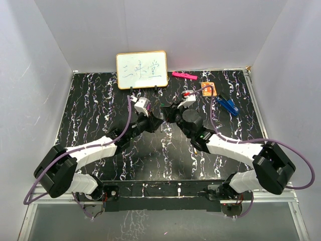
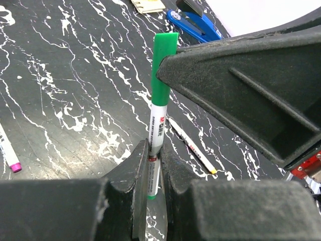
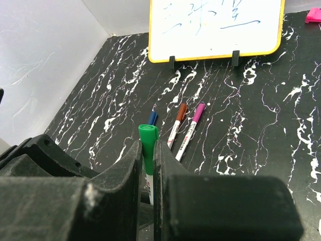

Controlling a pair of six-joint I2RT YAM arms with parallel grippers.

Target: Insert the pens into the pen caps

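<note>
My left gripper (image 2: 154, 153) is shut on the white barrel of a green pen (image 2: 157, 125), held upright. A green cap (image 2: 163, 70) sits on the pen's upper end. My right gripper (image 3: 147, 150) is shut on that green cap (image 3: 148, 138), and its finger (image 2: 241, 90) fills the right of the left wrist view. The two grippers meet above mid-table, left (image 1: 156, 122) and right (image 1: 169, 113). Capped blue (image 3: 153, 118), brown (image 3: 178, 125) and purple (image 3: 193, 128) pens lie side by side on the table. A yellow-tipped pen also lies there.
A small whiteboard (image 1: 142, 70) stands at the back of the black marbled table (image 1: 90, 110). A pink highlighter (image 1: 184, 76), an orange card (image 1: 209, 89) and a blue stapler (image 1: 228, 105) lie at the back right. White walls close in three sides.
</note>
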